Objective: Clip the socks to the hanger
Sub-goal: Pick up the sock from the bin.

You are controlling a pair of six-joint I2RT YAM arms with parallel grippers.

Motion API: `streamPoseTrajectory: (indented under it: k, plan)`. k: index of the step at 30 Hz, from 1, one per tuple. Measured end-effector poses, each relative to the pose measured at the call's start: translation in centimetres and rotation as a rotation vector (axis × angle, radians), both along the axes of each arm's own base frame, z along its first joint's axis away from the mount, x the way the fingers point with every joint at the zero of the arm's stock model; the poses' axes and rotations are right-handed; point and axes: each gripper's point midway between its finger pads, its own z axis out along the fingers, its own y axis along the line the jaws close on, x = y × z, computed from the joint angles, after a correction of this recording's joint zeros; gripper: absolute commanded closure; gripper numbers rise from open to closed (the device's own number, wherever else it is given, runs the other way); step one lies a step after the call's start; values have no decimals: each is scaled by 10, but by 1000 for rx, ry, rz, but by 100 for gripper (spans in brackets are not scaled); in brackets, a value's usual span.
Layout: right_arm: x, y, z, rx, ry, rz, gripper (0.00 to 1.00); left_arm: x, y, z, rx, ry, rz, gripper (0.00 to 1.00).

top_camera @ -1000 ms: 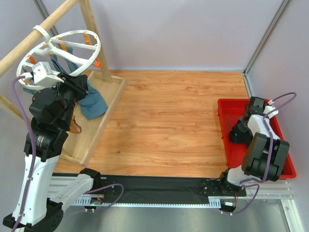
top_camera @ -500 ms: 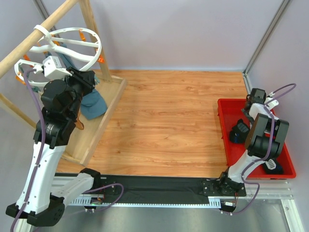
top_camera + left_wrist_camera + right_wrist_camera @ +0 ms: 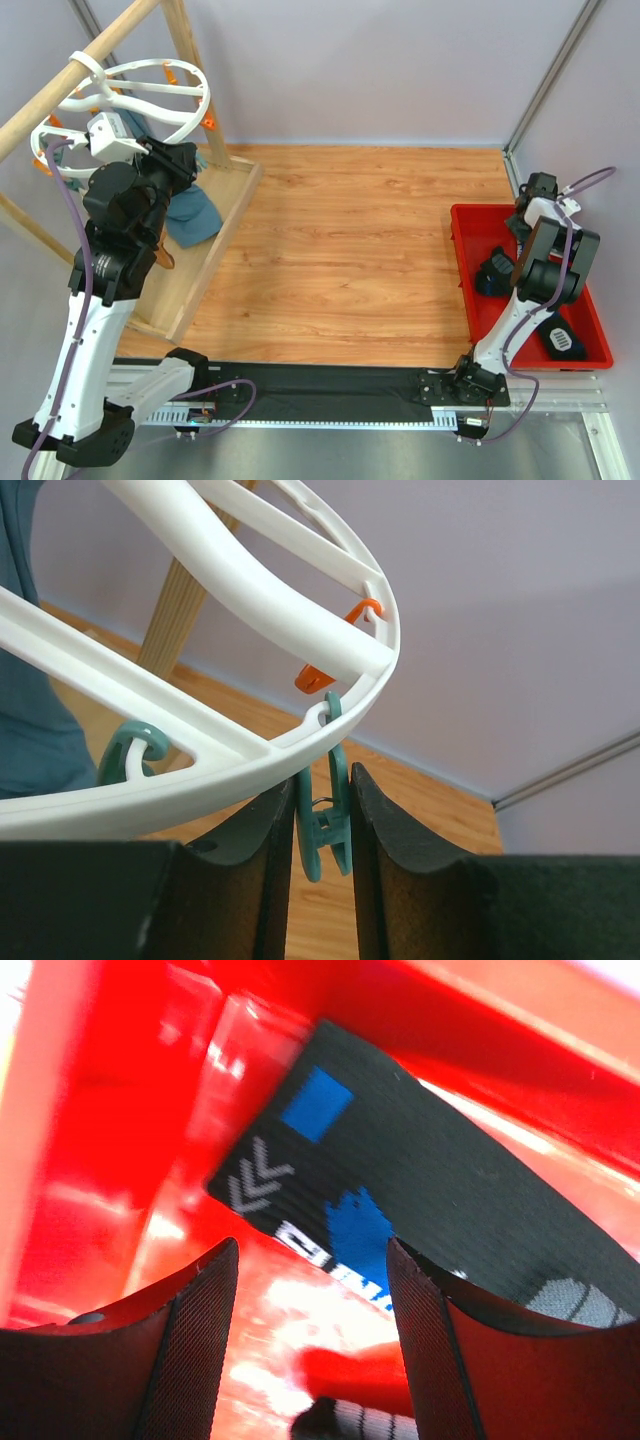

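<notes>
**At the hanger's rim, the left tool pinches a clip**

At the far left of the tabletop (image 3: 350,250), the left tool (image 3: 320,812) is at the rim of the hanger (image 3: 200,742). Its jaws have drawn in and now squeeze a teal clip (image 3: 322,832) hanging under the white ring. We read this as the clip being pressed open to take a sock.

Over at the right, the right tool (image 3: 312,1250) has shifted toward the far end of the red bin (image 3: 470,215). It hovers with jaws apart above one of the socks (image 3: 450,1190), holding nothing. The black socks lie in the bin, well apart from the hanger, so none is clipped yet.

Teal-blue socks (image 3: 192,215) already hang from the ring beside the left arm. The wooden rack (image 3: 190,50) rises just behind it, with a wooden tray (image 3: 215,225) below. We judge the rack's posts and the hanging pair crowd any approach to the pinched clip.
</notes>
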Motion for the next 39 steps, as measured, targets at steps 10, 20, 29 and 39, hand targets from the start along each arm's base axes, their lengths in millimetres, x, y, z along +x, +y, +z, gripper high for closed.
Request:
streamPoseTrajectory:
  k: [10,20,29,39]
  plan:
    - [-13,0,-14,64,39,-33,52,-3,0,5,-3,-12,-3,100]
    - [-19,0,-15,63,51,-57,100,-8,-1,12,-6,-30,-17,100]
    - [-34,44,41,14,14,94,100,-14,0,16,-10,-45,-24,100]
    - [-66,104,218,-109,-442,409,100,-19,0,6,-14,-43,-34,100]
